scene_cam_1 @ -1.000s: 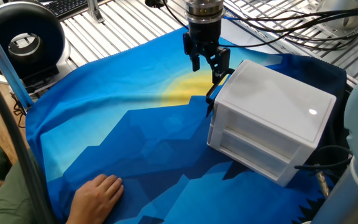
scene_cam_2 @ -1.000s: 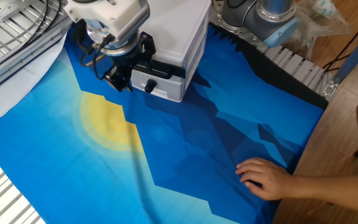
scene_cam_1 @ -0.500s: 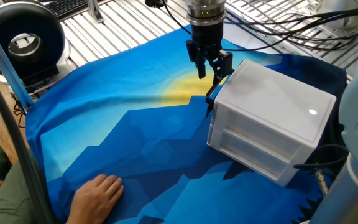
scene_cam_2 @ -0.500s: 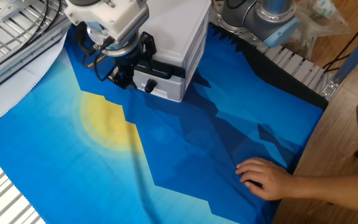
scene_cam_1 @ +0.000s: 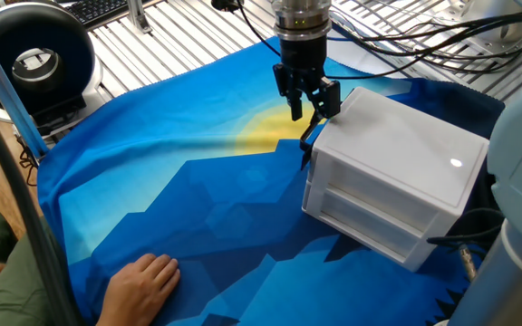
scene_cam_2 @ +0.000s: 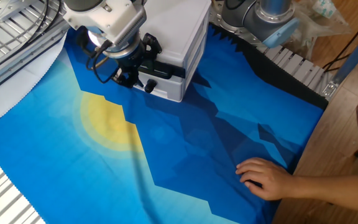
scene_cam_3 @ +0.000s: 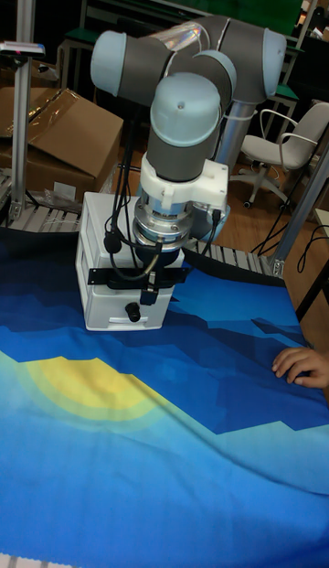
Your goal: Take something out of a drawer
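Observation:
The white two-drawer unit (scene_cam_1: 397, 172) (scene_cam_2: 174, 25) (scene_cam_3: 99, 230) stands on the blue cloth with both drawers pushed in. The drawer's black bar handle (scene_cam_3: 108, 277) runs across the unit's front. My gripper (scene_cam_1: 311, 101) (scene_cam_2: 132, 62) (scene_cam_3: 151, 289) points down right at that front. It is open, and its fingers (scene_cam_1: 295, 101) stand on either side of the handle. I cannot tell whether they touch it. The something is hidden; nothing shows through the drawer fronts.
A person's hand (scene_cam_1: 143, 281) (scene_cam_2: 263, 177) (scene_cam_3: 302, 362) rests flat on the cloth, away from the unit. A round black device (scene_cam_1: 34, 59) sits at one corner of the table. Cables (scene_cam_1: 406, 36) trail behind the arm, and a cardboard box (scene_cam_3: 64, 138) stands behind the table.
My gripper has shifted a little closer to the drawer unit's front and over the handle. The unit and the hand have stayed where they were.

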